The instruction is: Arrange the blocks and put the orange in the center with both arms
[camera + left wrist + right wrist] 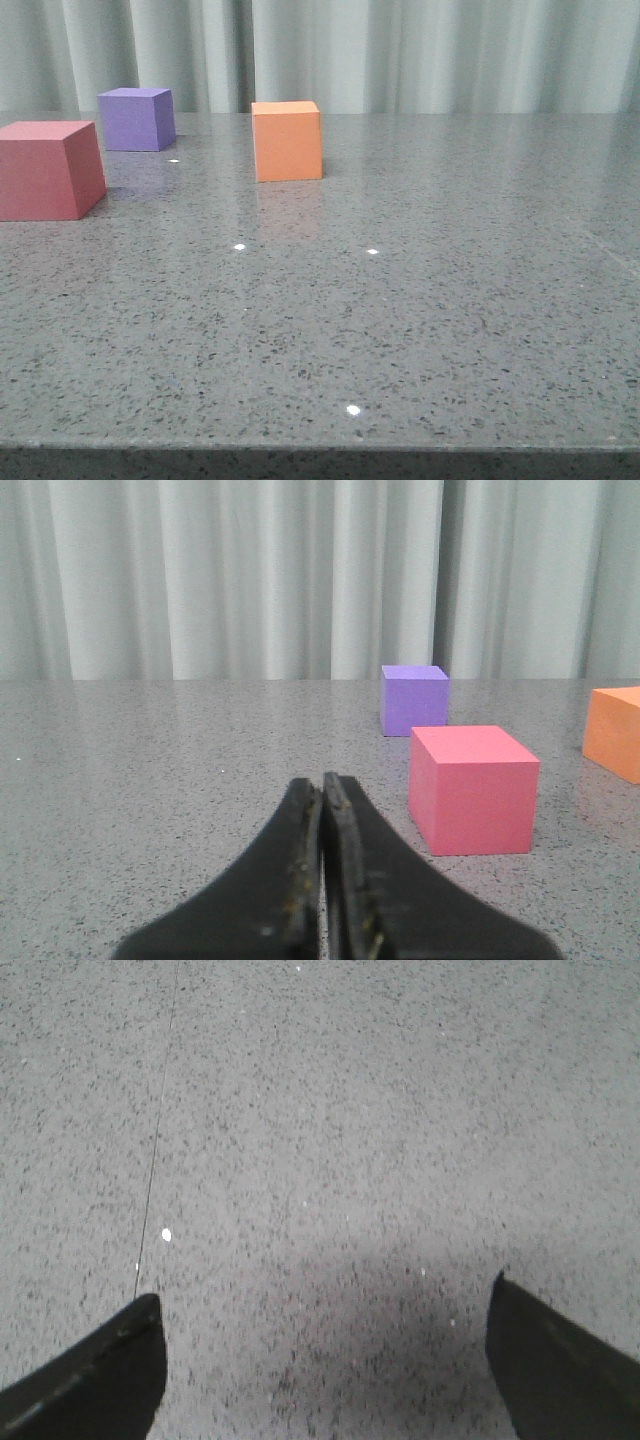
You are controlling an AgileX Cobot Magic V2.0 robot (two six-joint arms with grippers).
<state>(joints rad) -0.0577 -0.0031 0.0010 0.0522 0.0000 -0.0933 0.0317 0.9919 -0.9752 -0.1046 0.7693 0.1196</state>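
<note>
On table (420,330): orange cube (287,140) at 12 o'clock, purple cube (136,118) 11, red cube (48,169) 10. Left gripper (322,785) jaws closed, empty. Right gripper (325,1310) jaws wide apart, empty.

Left hand (322,790): 2 black curved fingers; right hand (325,1305) black.

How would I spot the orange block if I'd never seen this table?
Look at the grey speckled table before the pale curtain. Three cubes sit toward its far left; the orange block stands alone, furthest right, apart from the purple block and red-pink block.
</note>
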